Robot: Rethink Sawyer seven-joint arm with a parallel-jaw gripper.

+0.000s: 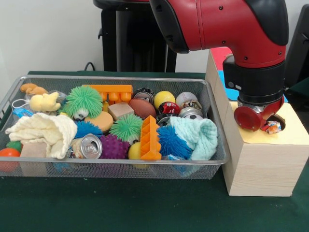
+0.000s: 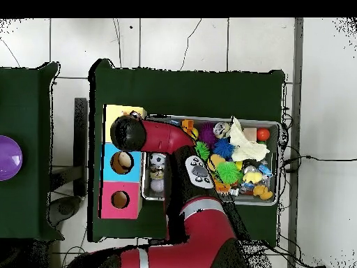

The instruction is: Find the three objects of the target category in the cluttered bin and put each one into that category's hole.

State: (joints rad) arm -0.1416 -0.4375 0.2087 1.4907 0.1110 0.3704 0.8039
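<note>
Arm end stood over the yellow-surround hole (image 1: 279,122) on the pale wooden box (image 1: 263,164), at 3 o'clock of the wire bin (image 1: 219,157). One crinkly snack packet (image 1: 272,127) showed at the hole's rim just under the gripper (image 1: 263,118), so this drop looked under way, not finished; whether the tool was spread or pinching the packet could not be told. No further packets could be picked out among the bin clutter. No readable brand or writing, the silver can (image 1: 90,146) included.

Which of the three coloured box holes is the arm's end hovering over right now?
The yellow-surround hole, at the end of the box row. The arm's end covers it from above, with a snack packet at its rim; the blue hole and red hole stay uncovered.
</note>
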